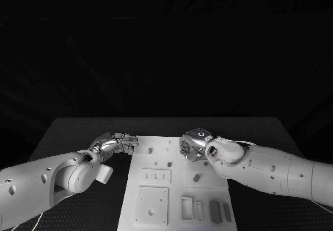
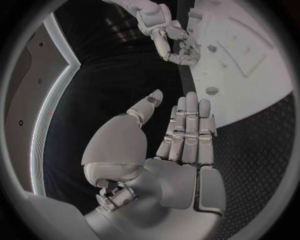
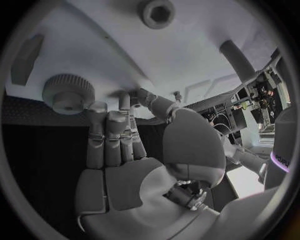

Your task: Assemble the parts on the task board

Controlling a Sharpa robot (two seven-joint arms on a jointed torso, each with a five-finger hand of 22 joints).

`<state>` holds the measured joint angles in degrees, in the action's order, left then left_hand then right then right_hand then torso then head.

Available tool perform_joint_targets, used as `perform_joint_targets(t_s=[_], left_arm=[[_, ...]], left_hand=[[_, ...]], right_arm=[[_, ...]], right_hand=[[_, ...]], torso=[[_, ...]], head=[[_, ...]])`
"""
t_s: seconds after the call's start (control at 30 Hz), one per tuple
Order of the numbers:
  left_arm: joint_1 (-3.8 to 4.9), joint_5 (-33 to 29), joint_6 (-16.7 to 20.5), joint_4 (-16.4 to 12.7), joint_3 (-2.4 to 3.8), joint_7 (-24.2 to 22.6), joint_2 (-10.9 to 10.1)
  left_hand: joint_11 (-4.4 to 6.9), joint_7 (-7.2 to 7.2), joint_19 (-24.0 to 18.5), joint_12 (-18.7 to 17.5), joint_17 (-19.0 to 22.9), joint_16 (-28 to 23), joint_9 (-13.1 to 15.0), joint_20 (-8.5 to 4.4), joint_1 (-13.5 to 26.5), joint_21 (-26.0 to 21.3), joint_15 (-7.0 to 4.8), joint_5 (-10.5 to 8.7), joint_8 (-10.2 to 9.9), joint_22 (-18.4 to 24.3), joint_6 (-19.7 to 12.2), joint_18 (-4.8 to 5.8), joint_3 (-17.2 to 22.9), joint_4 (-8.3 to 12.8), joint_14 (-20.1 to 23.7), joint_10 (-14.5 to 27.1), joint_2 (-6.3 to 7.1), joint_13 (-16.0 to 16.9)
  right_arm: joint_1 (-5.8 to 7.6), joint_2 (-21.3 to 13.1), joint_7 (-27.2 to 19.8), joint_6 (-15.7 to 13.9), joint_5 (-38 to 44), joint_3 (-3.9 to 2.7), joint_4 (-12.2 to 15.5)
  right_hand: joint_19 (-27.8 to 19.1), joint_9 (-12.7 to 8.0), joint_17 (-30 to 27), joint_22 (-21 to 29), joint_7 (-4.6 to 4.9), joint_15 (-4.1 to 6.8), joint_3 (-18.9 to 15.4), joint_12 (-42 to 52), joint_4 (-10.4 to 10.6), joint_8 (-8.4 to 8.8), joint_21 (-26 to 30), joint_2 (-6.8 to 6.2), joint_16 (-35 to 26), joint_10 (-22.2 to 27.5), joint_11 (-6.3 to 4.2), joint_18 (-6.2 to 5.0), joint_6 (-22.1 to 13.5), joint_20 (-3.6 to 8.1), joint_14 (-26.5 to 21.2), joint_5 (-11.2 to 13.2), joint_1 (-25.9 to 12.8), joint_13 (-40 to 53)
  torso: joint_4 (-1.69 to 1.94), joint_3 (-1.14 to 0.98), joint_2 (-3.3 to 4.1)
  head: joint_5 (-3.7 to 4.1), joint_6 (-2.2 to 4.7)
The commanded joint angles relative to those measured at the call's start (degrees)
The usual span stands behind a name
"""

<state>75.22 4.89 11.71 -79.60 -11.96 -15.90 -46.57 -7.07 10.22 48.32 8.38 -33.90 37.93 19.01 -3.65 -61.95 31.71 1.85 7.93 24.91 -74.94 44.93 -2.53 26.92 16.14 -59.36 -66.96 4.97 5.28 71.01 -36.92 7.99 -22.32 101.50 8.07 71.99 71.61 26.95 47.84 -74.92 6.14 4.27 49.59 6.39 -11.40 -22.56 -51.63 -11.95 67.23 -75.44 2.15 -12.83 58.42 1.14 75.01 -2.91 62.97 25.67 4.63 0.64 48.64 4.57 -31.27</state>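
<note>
Two hands of mine are at the far end of the flat white task board [image 1: 177, 187] on the black textured counter [image 1: 83, 132]. From the head view, my left hand [image 1: 118, 143] sits at the board's far left edge, fingers loosely curled toward it, and I see nothing between them. My right hand [image 1: 194, 143] is down at the board's far middle, knuckles toward the camera, so this view hides what its fingers are doing. Nearer me lie small dark grey block parts [image 1: 220, 211] along the near right of the board, beside pale rectangular recesses.

From my left wrist, the left hand is open — fingers straight and side by side, thumb apart, nothing in it — with the board's curved edge beyond the fingertips and a small grey round part [image 2: 212, 90] lying on the white surface.

From my right wrist, the right hand [image 3: 134, 150] is nearly closed, fingers bent to meet the thumb, thumb crossed in front, most likely holding a small part. Just past the fingertips stands a grey knurled round knob [image 3: 67, 93] at the board's edge, and farther off a grey hexagon-socket part [image 3: 157, 12].

My guess is the knob comes next, once the small part is set down — I would lower slowly, spread the thumb from the fingers around its ribbed rim, and close evenly so it does not tip.
</note>
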Motion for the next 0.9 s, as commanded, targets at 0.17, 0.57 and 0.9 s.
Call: perform_joint_targets(t_s=[0.17, 0.57, 0.9], left_arm=[[0.07, -0.2, -0.7, 0.0, 0.04, -0.3, 0.1], [0.07, -0.2, -0.5, 0.2, 0.04, -0.3, 0.0], [0.07, -0.2, -0.5, 0.4, 0.05, -0.3, 0.2]], left_hand=[[-0.01, 0.22, -0.2, -0.2, 0.1, 0.4, 0.1, -0.21, 0.2, 0.2, -0.01, -0.09, -0.3, -0.9, 0.2, -0.59, 0.3, 0.1, 0.2, 0.2, -0.01, -0.1], [-0.02, 0.22, -0.2, -0.2, 0.1, 0.4, 0.1, -0.2, 0.1, 0.3, -0.01, -0.05, -0.4, -0.9, 0.2, -0.59, 0.4, 0.2, 0.3, 0.1, 0.01, -0.1], [-0.02, 0.23, -0.2, -0.3, 0.1, 0.4, 0.2, -0.19, 0.1, 0.3, 0.0, -0.04, -0.4, -0.9, 0.2, -0.59, 0.4, 0.2, 0.3, 0.1, 0.04, -0.1]], right_arm=[[-0.48, 0.2, 2.8, 1.6, 0.3, -0.22, 0.6], [0.39, 0.9, 5.2, -0.8, 1.9, -1.49, 1.3], [0.65, 3.1, 7.0, -3.1, 3.8, -1.54, 0.4]], right_hand=[[0.1, 0.1, 0.1, -1.3, -0.21, 0.06, 0.4, -0.4, -0.7, -0.2, -0.5, 1.26, 0.4, -0.4, -0.16, -2.17, 0.7, 0.39, 0.4, -0.1, 0.0, 0.1], [0.2, 0.2, 0.1, -1.2, -0.28, 0.14, 0.8, -0.5, -0.9, -0.13, -0.8, 1.08, 0.6, -0.6, -0.24, -2.16, 1.0, 0.53, 0.4, 0.0, -0.1, 0.2], [0.2, 0.2, 0.1, -1.2, -0.31, 0.19, 1.2, -0.6, -0.9, -0.1, -1.0, 0.9, 0.7, -0.7, -0.28, -2.17, 1.1, 0.63, 0.4, 0.1, 0.0, 0.2]], torso=[[0.02, 0.05, -0.03], [0.0, 0.0, 0.01], [0.03, -0.04, 0.05]], head=[[-0.05, 0.2], [-0.25, 0.69], [-0.41, 0.92]])
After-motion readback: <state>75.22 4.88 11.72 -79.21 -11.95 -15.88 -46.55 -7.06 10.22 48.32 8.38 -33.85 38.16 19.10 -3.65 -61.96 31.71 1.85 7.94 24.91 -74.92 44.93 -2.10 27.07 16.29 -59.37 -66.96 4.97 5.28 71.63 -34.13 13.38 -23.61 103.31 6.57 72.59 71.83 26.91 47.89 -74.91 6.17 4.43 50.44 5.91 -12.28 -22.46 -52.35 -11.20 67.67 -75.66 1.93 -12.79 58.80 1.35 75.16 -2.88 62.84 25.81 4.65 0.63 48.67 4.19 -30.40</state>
